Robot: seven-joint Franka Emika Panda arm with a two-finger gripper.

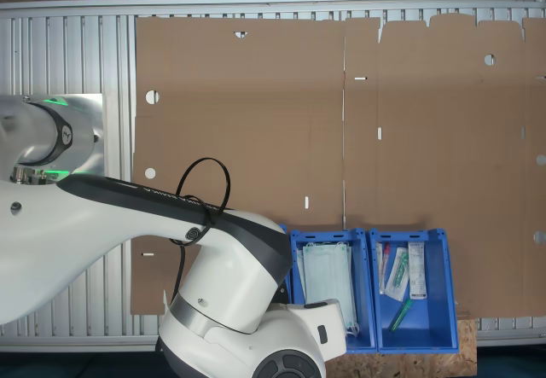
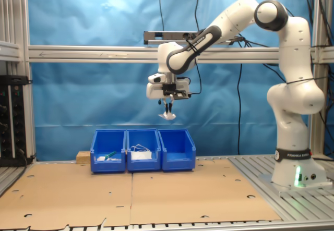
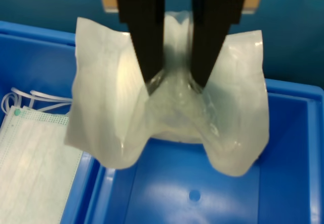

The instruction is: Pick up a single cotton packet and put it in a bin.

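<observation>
The gripper (image 2: 168,109) is seen high in the air in the second exterior view, closed down hard on the cotton packet (image 2: 167,116), which hangs white and crumpled just under the fingertips. In the wrist view the packet (image 3: 121,113) is pinched at its middle between the two black fingers (image 3: 147,32), with only a narrow gap left between them, and its two sides are folded outward and downward like wings.

Below the packet, in the wrist view, the bare blue floor of a bin (image 3: 192,193) is shown. The neighbouring bin's pale green face masks (image 3: 30,158) are seen beside it, across the shared walls.

In the second exterior view three blue bins are lined up on the cardboard sheet (image 2: 156,194) near its far edge. The packet is held well above them, roughly over the bin (image 2: 177,150) at the row's end nearer the robot's base. The middle bin (image 2: 143,150) is loaded with masks, and narrow wrapped items (image 2: 108,156) are carried in the far one.
</observation>
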